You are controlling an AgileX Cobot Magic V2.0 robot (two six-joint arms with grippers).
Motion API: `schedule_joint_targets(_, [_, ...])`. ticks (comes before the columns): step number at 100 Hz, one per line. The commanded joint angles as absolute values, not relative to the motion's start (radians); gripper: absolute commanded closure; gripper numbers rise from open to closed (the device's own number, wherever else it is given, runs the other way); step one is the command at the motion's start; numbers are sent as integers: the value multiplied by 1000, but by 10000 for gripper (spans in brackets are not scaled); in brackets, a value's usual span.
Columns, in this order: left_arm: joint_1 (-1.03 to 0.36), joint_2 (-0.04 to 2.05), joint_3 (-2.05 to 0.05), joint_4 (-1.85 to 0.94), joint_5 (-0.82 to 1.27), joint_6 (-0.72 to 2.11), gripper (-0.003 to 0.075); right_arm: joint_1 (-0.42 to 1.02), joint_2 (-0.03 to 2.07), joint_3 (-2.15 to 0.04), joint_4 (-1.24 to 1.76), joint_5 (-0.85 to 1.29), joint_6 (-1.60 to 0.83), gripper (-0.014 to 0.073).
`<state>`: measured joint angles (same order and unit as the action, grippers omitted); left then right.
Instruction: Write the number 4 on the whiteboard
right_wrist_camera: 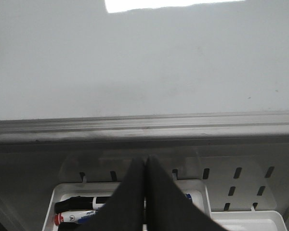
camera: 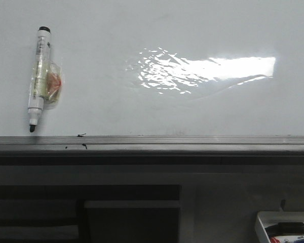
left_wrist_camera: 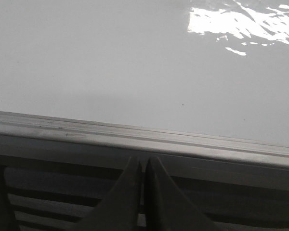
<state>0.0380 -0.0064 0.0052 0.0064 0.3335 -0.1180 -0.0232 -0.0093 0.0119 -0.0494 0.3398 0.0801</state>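
Note:
The whiteboard (camera: 142, 106) fills the front view, glossy white with a bright glare patch and a grey metal edge rail (camera: 152, 144) along its near side. No number 4 shows on it, only tiny black ink specks by the rail. A white marker (camera: 39, 76) with a black tip lies on the board at the left, tip toward the rail. Neither gripper shows in the front view. My left gripper (left_wrist_camera: 143, 163) is shut and empty just short of the rail (left_wrist_camera: 144, 139). My right gripper (right_wrist_camera: 145, 161) is shut and empty above a marker tray.
A small white tray (camera: 286, 228) holding markers sits below the board at the front right; it shows under my right gripper (right_wrist_camera: 130, 192) with a black-capped and a red-capped marker (right_wrist_camera: 72, 216). Dark shelving (camera: 86, 212) lies below the rail.

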Motion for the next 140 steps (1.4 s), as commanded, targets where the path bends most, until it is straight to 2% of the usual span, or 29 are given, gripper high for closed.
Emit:
schedule_joint_targets(1, [38, -34, 22, 0, 274, -118, 741, -31, -30, 37, -65, 321, 74, 655])
schedule_joint_targets(140, [38, -34, 22, 45, 222, -118, 741, -31, -30, 37, -77, 277, 74, 655])
